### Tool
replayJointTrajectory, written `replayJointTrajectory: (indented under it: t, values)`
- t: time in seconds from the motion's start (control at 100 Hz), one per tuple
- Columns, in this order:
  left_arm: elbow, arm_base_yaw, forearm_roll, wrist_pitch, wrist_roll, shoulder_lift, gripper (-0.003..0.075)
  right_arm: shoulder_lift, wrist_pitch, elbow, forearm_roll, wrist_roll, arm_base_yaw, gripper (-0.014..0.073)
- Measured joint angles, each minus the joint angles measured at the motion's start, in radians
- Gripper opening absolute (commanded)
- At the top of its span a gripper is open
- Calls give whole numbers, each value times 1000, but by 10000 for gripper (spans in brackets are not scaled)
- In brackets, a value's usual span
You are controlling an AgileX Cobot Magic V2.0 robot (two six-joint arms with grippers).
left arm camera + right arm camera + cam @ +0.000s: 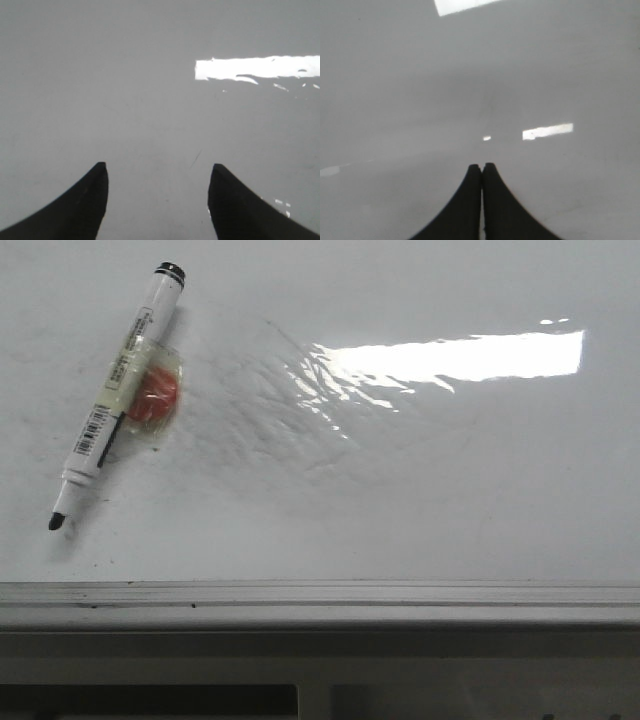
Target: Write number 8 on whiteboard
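The whiteboard [400, 500] fills the front view, glossy white with faint grey smudges and wrinkled film, its grey frame edge along the near side. No drawn number 8 shows on it. A white marker pen [115, 395] with a black cap end and bare black tip lies slanted at the far left, taped to an orange pad [153, 400]. Neither gripper shows in the front view. My left gripper [157, 172] is open and empty over bare board [150, 90]. My right gripper [482, 167] is shut and empty over bare board [470, 90].
A bright window reflection [450, 358] lies across the board's far right, over the wrinkled film. The grey metal frame [320, 602] runs along the near edge, with a darker table structure below it.
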Motion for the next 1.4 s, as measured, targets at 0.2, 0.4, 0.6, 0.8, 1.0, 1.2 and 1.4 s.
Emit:
replayJointTrajectory:
  t: [0.2, 0.4, 0.6, 0.8, 1.0, 1.2, 1.4]
  values:
    - [2, -96, 57, -210, -2, 91, 408, 0, 8, 0, 0, 0, 0, -63]
    - [2, -336, 155, -262, -38, 232, 408, 0, 10, 0, 0, 0, 0, -63]
    - [2, -604, 157, -267, -83, 385, 385, 0, 23, 0, 0, 0, 0, -63]
    - [-21, -737, 129, -274, -83, 524, 347, 0, 38, 0, 0, 0, 0, -63]
    - [-47, -744, 68, -337, -85, 650, 347, 0, 41, 0, 0, 0, 0, -63]
    - [-60, -744, 52, -385, -83, 748, 312, 0, 48, 0, 0, 0, 85, -63]
    - [-65, -749, 52, -433, -81, 809, 36, 0, 71, 0, 0, 0, 254, -63]
